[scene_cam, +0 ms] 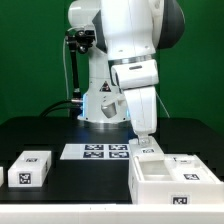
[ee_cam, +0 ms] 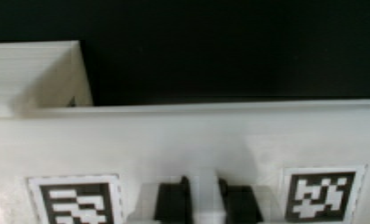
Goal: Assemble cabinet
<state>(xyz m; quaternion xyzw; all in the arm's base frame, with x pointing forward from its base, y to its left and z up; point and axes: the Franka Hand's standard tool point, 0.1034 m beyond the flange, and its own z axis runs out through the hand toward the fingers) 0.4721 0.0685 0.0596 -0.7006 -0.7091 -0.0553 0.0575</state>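
1. At the exterior view's left, a small white block (scene_cam: 30, 168) lies on the black table (scene_cam: 80, 185), with another white piece close by. It shows black-and-white tags on its near face and its top.
2. Right of it, nearer the middle, the marker board (scene_cam: 97, 151) lies flat on the table in front of the arm's base.
3. Behind the board stands the white arm (scene_cam: 125, 45). Its upper body leans toward the exterior view's right, and its wrist points down.
4. The gripper (scene_cam: 146, 138) is low, at the far left corner of the cabinet.
5. In the wrist view, the gripper (ee_cam: 194, 195) shows two dark fingers (ee_cam: 171, 200) close together. Only a thin pale strip lies between them, right at the cabinet's door panel.
6. I cannot tell whether the jaws are pinching that panel or just standing at it.
7. The cabinet (scene_cam: 160, 188) sits at the exterior view's lower right on the table. It is a large white boxy body, open on top, with a tag on its near side.
8. From the wrist, the door panel fills the lower half as a white wall with a tag on either side of the fingers.
9. A further white panel (ee_cam: 36, 75) rises at one side against the dark table; its link to the wall is unclear.
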